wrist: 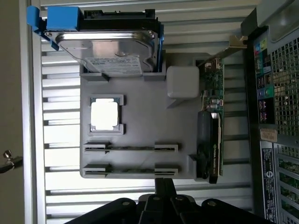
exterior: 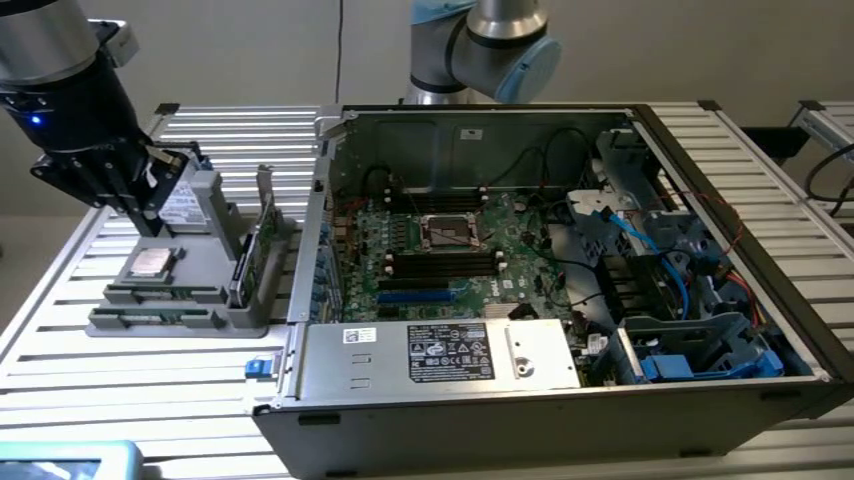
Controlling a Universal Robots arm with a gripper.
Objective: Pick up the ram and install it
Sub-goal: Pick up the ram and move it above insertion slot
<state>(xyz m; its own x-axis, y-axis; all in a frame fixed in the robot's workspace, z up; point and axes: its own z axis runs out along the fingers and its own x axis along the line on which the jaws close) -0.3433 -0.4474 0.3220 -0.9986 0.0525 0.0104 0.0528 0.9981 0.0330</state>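
The gripper (exterior: 144,218) hangs up high over a gray holder (exterior: 200,322) on the slatted table (exterior: 80,370). It touches nothing. In the wrist view the gripper's (wrist: 163,184) two black fingers are pressed together, so the jaws are shut tight. Nothing is between them.

The ram (exterior: 154,320) sits in the holder. It is in the slot closest to the holder's outer edge. It stands on its thin edge, not flat. Its long side runs along that edge, from the exterior view's left to the exterior view's right. One end points at the open computer case (exterior: 400,430). In the wrist view the ram (wrist: 131,170) looks like a thin dark line held by a gray clip at each end.

A second ram stick (exterior: 160,294) stands in the next slot, just beside the first. It points the same way.

A square silver chip (wrist: 103,115) also lies flat in the holder. A hard drive (wrist: 112,49) with blue side rails leans at the far end. A green card (wrist: 212,130) stands on the side near the case.

The case lies open, and you can see the green board (exterior: 441,250) inside with its long black slots (exterior: 441,265).
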